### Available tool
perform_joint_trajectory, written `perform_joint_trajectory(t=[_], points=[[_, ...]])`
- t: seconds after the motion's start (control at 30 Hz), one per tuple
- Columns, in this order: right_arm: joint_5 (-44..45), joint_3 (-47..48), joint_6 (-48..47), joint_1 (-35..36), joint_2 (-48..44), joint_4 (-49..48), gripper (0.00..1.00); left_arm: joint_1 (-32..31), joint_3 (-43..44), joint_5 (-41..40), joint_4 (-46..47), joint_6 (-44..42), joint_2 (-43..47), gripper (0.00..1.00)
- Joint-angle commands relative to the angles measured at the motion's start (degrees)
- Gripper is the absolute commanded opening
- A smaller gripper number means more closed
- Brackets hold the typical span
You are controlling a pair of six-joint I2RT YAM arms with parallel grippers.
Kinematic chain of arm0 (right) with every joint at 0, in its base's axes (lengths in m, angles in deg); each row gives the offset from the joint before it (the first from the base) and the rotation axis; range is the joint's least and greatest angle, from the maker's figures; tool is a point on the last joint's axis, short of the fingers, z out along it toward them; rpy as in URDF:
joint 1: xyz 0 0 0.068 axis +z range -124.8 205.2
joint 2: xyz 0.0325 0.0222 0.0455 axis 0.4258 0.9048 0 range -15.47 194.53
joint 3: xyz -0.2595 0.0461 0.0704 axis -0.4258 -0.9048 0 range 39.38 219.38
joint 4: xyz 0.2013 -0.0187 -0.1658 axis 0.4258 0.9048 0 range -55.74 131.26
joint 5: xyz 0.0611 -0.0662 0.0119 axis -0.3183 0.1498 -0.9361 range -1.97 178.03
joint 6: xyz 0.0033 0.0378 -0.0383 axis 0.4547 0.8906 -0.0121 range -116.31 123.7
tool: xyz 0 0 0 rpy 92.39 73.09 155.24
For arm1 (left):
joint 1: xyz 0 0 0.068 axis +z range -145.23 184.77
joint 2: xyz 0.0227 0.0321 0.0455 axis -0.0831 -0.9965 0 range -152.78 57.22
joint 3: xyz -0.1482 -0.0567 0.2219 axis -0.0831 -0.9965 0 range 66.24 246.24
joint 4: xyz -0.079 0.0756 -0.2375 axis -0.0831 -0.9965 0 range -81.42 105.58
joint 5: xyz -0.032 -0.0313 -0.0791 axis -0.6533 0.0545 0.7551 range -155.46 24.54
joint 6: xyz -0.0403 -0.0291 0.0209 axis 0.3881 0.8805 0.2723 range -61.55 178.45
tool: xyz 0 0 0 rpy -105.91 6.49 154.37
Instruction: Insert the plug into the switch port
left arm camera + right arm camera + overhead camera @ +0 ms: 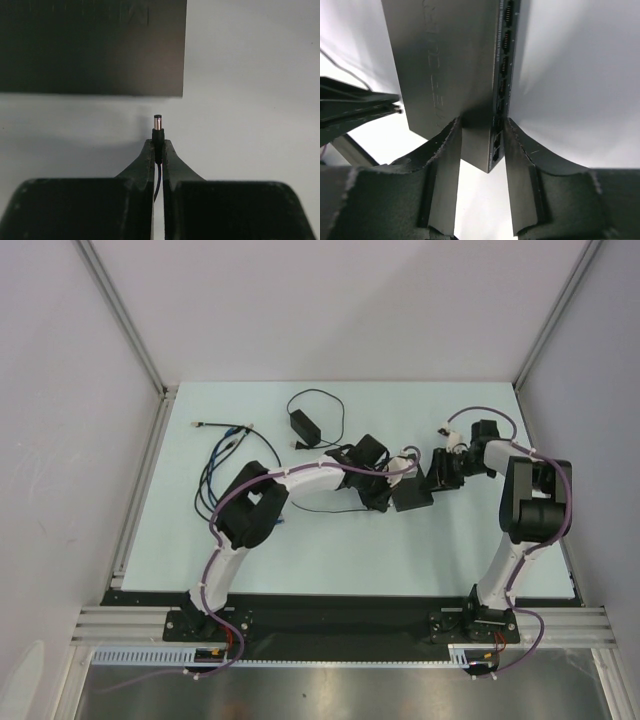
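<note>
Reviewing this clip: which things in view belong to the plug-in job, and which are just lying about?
Job in hand:
- plug, pinched in the left gripper
- switch, with the right gripper closing on it

Lying about:
- power adapter
- loose blue and black cables

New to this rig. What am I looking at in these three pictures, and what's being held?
A left arm and a right arm are bolted to a table. The wide picture looks down from above; the other two come from a camera on each wrist. The left pincer is shut on a small barrel plug, its tip short of the switch. The right pincer is closing on that flat black switch, which has ports along its edge. A power adapter and loose cables lie on the table.
</note>
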Motion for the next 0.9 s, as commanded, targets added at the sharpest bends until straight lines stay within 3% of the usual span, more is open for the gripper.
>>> perform_joint_trajectory(t=[0.0,0.57,0.87], points=[[-0.3,0.0,-2.4,3.0,1.0,0.5,0.38,0.0,2.4,-0.6,-2.4,-2.3,-0.3,0.0],[-0.6,-0.8,-1.5,3.7,1.3,-1.2,0.36,2.7,5.4,-2.7,-5.0,-2.6,-2.5,0.0],[-2.0,0.5,1.3,3.3,2.9,-0.4,0.37,2.3,5.8,0.9,-8.7,-6.4,-3.0,0.01]])
